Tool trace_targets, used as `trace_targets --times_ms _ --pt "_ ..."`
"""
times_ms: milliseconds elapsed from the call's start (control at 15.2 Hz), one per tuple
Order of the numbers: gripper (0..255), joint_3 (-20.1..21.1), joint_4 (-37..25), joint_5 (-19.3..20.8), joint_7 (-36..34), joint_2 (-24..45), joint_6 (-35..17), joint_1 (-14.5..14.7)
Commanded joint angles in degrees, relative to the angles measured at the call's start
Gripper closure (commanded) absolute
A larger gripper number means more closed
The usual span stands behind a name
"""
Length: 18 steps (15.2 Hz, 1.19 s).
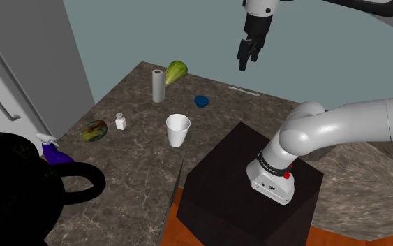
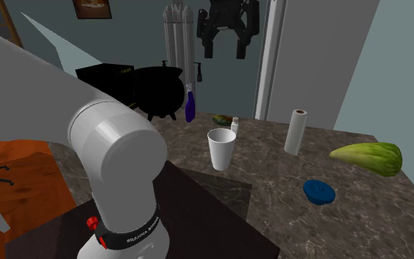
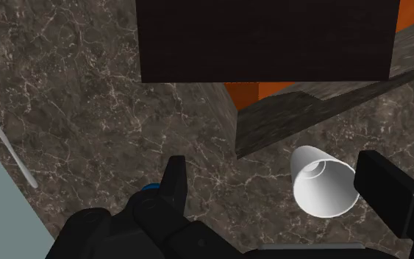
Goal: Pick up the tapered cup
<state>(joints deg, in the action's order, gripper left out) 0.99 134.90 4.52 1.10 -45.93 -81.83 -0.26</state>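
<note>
**Open gripper hanging high over a white tapered cup**

Showing a black two-finger gripper (image 1: 249,59) hanging high above a dark, veined stone counter (image 1: 128,168), fingers spread apart and clasping nothing. Showing the white tapered cup (image 1: 178,130) standing upright, mouth up, near the counter's edge, just beside the dark box-shaped stand (image 1: 223,189) and far below the gripper. Looking down in the wrist view onto the cup's (image 3: 323,182) wide rim, lying between the two fingers' lines but untouched.

Sharing the counter, well apart from the cup: a pale paper towel roll (image 1: 158,85), a green squash-like fruit (image 1: 175,72), a small blue bowl (image 1: 202,101) and a small white shaker (image 1: 121,121).

Judging the cup as light, thin-walled and smooth, likely tipping at a nudge and denting under a hard squeeze. Suggesting a gentle pinch across the upper half, just below the rim, letting the widening wall sit against the fingers instead of sliding through.

Finding no print on the cup. Noticing pale lettering on a black band (image 2: 135,235) at the arm's base, too small for reading.
</note>
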Motion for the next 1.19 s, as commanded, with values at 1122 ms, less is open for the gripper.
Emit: trace_targets --times_ms 1122 --pt "0 12.9 14.9 -5.9 -16.1 16.7 -35.6 3.3"
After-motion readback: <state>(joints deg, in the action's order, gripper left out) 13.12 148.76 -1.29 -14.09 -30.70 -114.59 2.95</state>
